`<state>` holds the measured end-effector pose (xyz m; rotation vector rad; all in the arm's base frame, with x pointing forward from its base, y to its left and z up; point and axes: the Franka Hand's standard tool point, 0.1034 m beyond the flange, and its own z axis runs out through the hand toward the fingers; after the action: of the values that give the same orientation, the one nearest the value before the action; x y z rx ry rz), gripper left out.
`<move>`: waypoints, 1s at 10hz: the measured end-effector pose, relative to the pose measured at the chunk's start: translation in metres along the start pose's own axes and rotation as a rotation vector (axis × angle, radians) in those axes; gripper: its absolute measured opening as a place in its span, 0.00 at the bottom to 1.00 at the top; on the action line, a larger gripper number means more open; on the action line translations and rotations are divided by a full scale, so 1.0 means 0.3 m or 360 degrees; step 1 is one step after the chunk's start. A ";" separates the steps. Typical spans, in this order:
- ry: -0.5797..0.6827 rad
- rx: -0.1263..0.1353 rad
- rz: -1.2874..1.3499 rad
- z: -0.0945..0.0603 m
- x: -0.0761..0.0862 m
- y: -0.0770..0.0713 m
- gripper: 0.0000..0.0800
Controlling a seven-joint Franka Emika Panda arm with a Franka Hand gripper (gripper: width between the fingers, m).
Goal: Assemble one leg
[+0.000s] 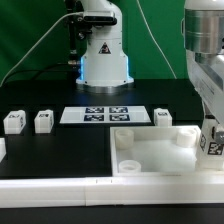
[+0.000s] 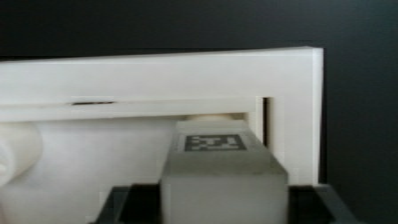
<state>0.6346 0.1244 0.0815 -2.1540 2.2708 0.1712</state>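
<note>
My gripper (image 1: pixel 212 138) is at the exterior view's right, over the right corner of the large white square tray-like part (image 1: pixel 150 158). It is shut on a leg (image 1: pixel 213 143), a small white block with a tag. In the wrist view the leg (image 2: pixel 217 165) stands between the dark fingers (image 2: pixel 139 203), its tag facing the camera. The gripper (image 2: pixel 217 208) holds it down in the tray-like part (image 2: pixel 160 85), near a corner. Three more legs stand on the black table, two on the left (image 1: pixel 13 121) (image 1: pixel 43 121) and one (image 1: pixel 163 117) behind the tray-like part.
The marker board (image 1: pixel 107 114) lies flat in the middle, in front of the robot base (image 1: pixel 103 55). A small white piece (image 1: pixel 2 148) shows at the far left edge. A white strip (image 1: pixel 60 188) runs along the table's front.
</note>
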 end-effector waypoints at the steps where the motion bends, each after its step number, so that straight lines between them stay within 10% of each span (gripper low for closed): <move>1: 0.0000 0.0000 -0.0021 0.000 -0.002 0.001 0.38; 3: 0.0000 -0.0001 -0.0033 0.001 -0.006 0.002 0.76; 10: 0.0003 -0.0006 -0.0457 0.001 0.008 0.001 0.81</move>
<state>0.6341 0.1219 0.0811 -2.4484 1.9318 0.1695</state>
